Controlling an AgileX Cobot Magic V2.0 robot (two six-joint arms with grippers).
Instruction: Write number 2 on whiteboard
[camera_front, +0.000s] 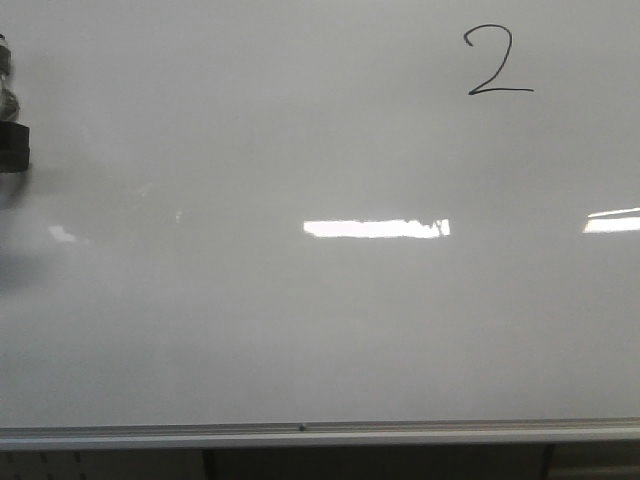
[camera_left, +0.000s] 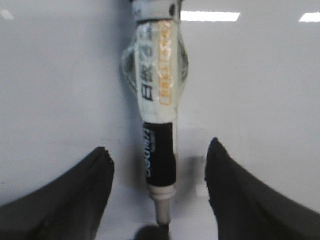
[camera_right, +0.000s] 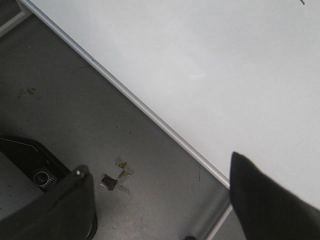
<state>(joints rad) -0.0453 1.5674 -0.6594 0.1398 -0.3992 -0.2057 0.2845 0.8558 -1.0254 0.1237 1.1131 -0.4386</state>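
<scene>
While the number 2 (camera_front: 498, 62) sits high on the whiteboard's (camera_front: 300, 330) right side, I see the left end effector (camera_left: 159, 172) spread around a marker (camera_left: 159, 107) without touching it, and the right end effector (camera_right: 160, 200) open, holding nothing.

number 2 (camera_front: 498, 62) upper right on whiteboard (camera_front: 300, 330) — left gripper (camera_front: 12, 145) far left

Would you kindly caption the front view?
Finished number 2 at the whiteboard upper right; left gripper at the left edge.
</scene>
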